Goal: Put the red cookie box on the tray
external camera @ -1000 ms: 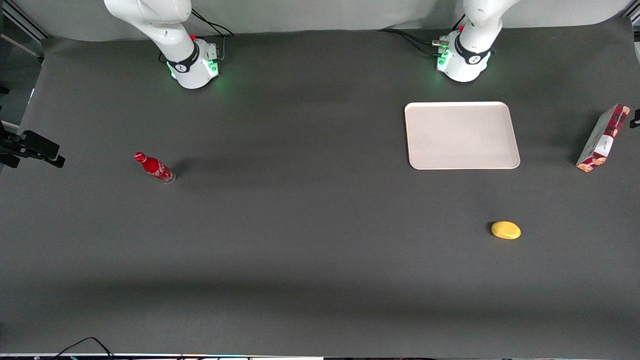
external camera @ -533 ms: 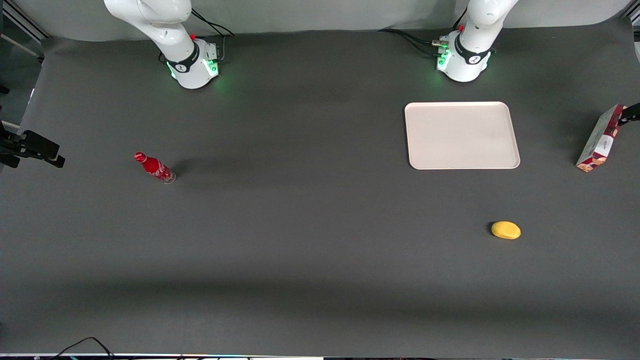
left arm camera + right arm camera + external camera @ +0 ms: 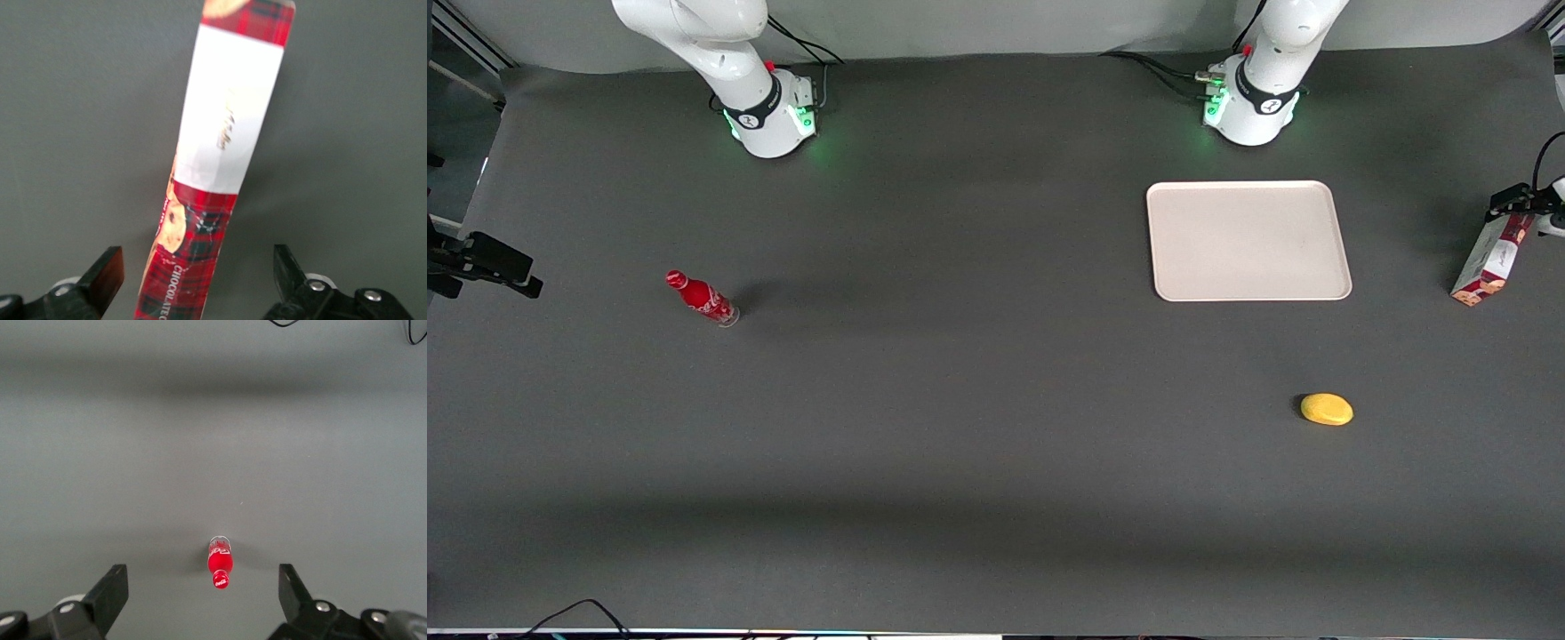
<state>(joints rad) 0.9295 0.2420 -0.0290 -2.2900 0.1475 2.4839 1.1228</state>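
Grey table: gripper (image 3: 197, 280) open astride "CHOCOLATE"-lettered red cookie box (image 3: 220, 167).

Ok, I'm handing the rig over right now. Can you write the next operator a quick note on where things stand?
Gripper: open, above one end of the cookie box, one finger on each side of it, not yet closed on it.
Box: lies on its side on the table at the working arm's end, beside the tray and apart from it.
Tray: nothing on it.
Done: gripper lined up over the box.
Left: lower, close on the box, lift, carry to the tray, set down, release.
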